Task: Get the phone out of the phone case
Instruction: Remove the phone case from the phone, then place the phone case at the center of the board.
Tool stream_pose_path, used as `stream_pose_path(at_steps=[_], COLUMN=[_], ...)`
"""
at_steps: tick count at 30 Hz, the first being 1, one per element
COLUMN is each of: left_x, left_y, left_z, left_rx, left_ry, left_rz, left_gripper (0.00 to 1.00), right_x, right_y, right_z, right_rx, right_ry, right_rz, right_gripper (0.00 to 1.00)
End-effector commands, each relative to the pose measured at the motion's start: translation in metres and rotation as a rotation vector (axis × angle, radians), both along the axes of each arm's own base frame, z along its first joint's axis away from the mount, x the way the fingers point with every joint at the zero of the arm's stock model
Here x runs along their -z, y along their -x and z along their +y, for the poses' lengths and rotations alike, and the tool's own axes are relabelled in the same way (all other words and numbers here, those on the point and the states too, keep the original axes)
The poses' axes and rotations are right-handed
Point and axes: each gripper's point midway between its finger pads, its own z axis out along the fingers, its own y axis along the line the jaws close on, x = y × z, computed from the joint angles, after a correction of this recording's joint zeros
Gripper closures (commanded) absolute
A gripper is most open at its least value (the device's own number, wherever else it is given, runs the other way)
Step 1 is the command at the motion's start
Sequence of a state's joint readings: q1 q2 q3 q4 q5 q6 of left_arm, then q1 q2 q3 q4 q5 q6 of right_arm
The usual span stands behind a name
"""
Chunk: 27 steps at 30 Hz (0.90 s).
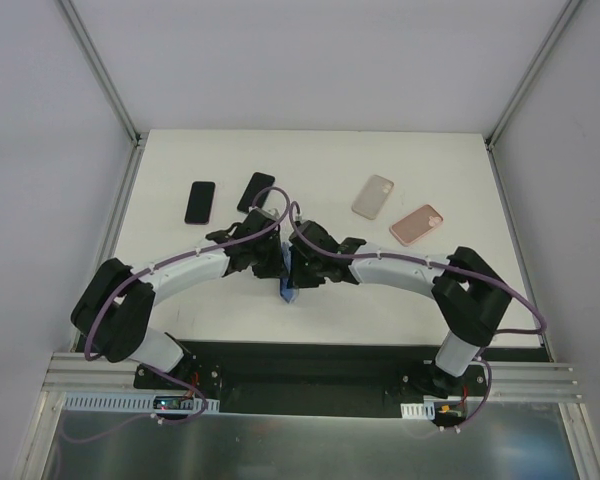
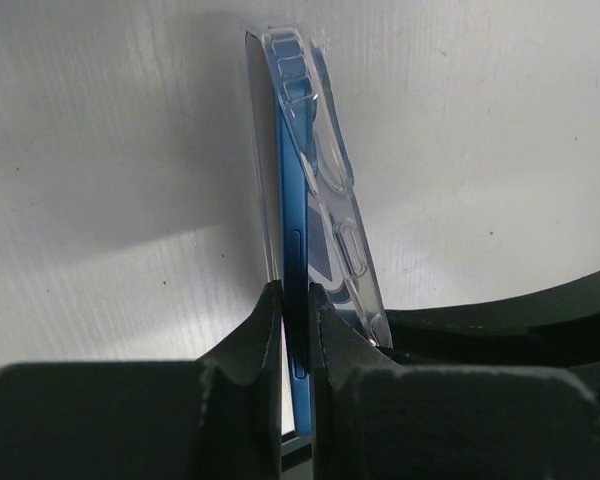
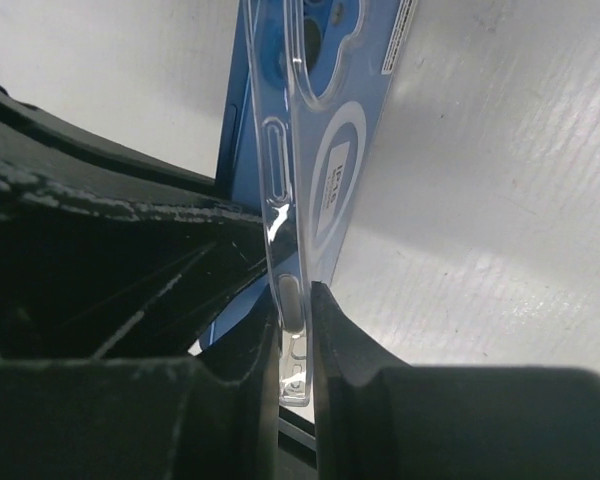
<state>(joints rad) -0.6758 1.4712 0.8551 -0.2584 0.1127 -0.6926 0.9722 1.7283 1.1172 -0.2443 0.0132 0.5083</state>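
Note:
A blue phone [image 2: 298, 250] stands on edge between the two grippers, partly peeled out of a clear case [image 2: 345, 215]. In the top view the phone [image 1: 286, 284] shows between the two wrists at the table's middle. My left gripper [image 2: 297, 300] is shut on the blue phone's edge. My right gripper [image 3: 295, 300] is shut on the side wall of the clear case [image 3: 315, 150]; the blue phone [image 3: 235, 140] lies just behind it. The case's near end gapes away from the phone in the left wrist view.
Two black phones [image 1: 200, 201] [image 1: 256, 191] lie at the back left. A beige case [image 1: 373, 196] and a pink case [image 1: 416, 224] lie at the back right. The white table [image 1: 310, 150] has a metal frame rail along its near edge.

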Motion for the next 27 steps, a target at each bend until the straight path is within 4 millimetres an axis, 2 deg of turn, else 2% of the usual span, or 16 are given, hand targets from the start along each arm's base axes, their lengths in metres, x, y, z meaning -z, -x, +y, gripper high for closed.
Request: stream_pose_path(at_steps=[1, 7, 13, 20, 23, 27], left_x=[0.011, -0.014, -0.035, -0.056, -0.059, -0.059], left_y=[0.057, 0.045, 0.039, 0.037, 0.035, 0.027], left_z=[0.034, 0.038, 0.034, 0.026, 0.025, 0.027], left_rx=[0.085, 0.077, 0.115, 0.159, 0.165, 0.149], left_ry=[-0.035, 0.072, 0.154, 0.208, 0.210, 0.207], left_rz=[0.213, 0.173, 0.137, 0.118, 0.110, 0.111], left_gripper=[1.00, 1.00, 1.00, 1.00, 1.00, 1.00], right_x=[-0.018, -0.013, -0.028, -0.068, -0.077, -0.073], right_y=[-0.039, -0.037, -0.043, -0.050, -0.054, -0.060], right_z=[-0.021, -0.033, -0.048, -0.056, -0.064, -0.083], right_rx=[0.126, 0.143, 0.153, 0.124, 0.137, 0.175], right_ry=[-0.051, -0.038, -0.012, -0.027, -0.021, 0.003], right_rz=[-0.096, -0.098, -0.151, -0.254, -0.274, -0.270], right_gripper=[0.99, 0.99, 0.99, 0.99, 0.99, 0.99])
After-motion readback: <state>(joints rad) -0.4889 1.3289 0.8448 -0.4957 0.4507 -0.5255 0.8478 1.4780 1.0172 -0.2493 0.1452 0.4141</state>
